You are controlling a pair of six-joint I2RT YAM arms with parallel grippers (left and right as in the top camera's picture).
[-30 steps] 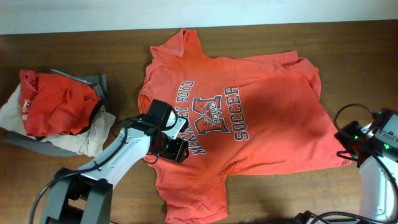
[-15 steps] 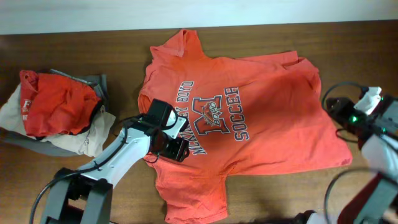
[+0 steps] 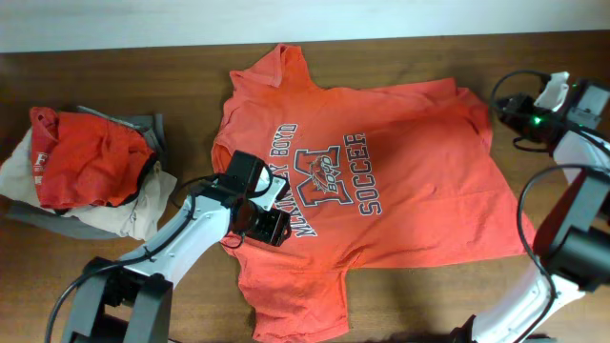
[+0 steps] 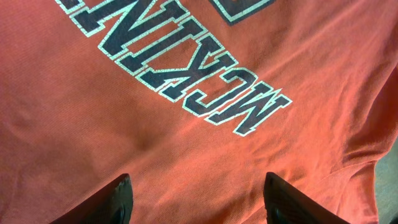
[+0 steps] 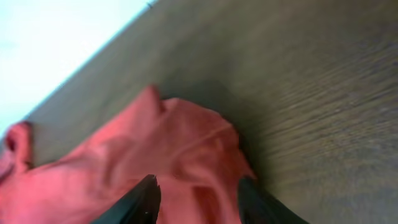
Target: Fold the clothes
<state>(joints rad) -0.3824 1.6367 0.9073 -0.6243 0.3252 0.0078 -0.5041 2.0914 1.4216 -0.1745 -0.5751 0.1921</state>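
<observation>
**Left gripper** (image 4: 199,196): fingers apart, nothing between them. It hangs close over the T-shirt (image 3: 410,181), at the lower left of the print and above the lettering (image 4: 186,68). Whether the tips touch the cloth cannot be told.

**Right gripper** (image 5: 196,198): fingers apart, clamped on nothing. It sits at the upper right of the overhead frame, just beside the hem corner (image 5: 186,143), whose bunched end lies ahead of the tips.

**Step in hand:** judged as the approach for the first fold. The T-shirt lies spread, print up, across the middle of the table (image 3: 429,305). Its sleeves point to the top and bottom of the frame and its hem is at the right. No fold is visible.

**Next move:** it probably calls for the right gripper to lower onto the hem corner and close on it. The left gripper stands over open chest fabric, so it would likely need an edge to pinch.

**Materials:**
- The shirt is a soft, matte orange-red knit with shallow wrinkles.
- The print is flat navy block lettering outlined in white.
- The table is dark wood with a visible grain.

**Far left:** a pile of clothes (image 3: 86,162) lies well apart from the shirt, with a crumpled red garment on top of beige and grey cloth.
</observation>
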